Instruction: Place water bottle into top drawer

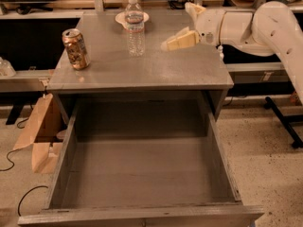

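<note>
Water bottle [135,27] upright — claw [171,43] near — top drawer [142,214] open.

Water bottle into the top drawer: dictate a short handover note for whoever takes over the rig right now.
Claw: over the cabinet top, beside the water bottle on its right in the camera view, not touching it.
Water bottle: standing upright near the middle of the cabinet top, cap on.
Top drawer: pulled open below, nothing in it.
Drink can: upright near the left edge, not part of the job.
Done: the drawer is open.
Left: grasp the bottle, lift it, carry it forward over the drawer, set it inside and release.
</note>
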You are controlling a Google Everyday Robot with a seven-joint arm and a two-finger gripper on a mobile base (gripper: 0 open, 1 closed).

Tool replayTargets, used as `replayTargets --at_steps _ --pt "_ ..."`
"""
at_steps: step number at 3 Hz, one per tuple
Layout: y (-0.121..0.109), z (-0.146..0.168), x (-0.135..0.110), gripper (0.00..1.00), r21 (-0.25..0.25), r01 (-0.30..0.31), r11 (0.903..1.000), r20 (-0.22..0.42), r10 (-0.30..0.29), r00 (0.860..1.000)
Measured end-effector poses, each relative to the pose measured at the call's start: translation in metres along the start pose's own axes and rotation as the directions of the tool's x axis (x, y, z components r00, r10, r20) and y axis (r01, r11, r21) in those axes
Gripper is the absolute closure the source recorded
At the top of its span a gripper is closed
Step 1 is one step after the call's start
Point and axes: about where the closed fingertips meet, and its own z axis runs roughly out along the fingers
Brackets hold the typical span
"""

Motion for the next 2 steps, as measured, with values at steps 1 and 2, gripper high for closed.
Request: replayTargets --at_steps 1,2 --pt "-0.014 0.026 -0.001 0.0 0.0 -0.033 0.9994 0.026 0.033 0.999" --pt "-0.035 0.065 0.006 0.0 -0.014 -0.081 0.9966 0.079 0.082 0.994"
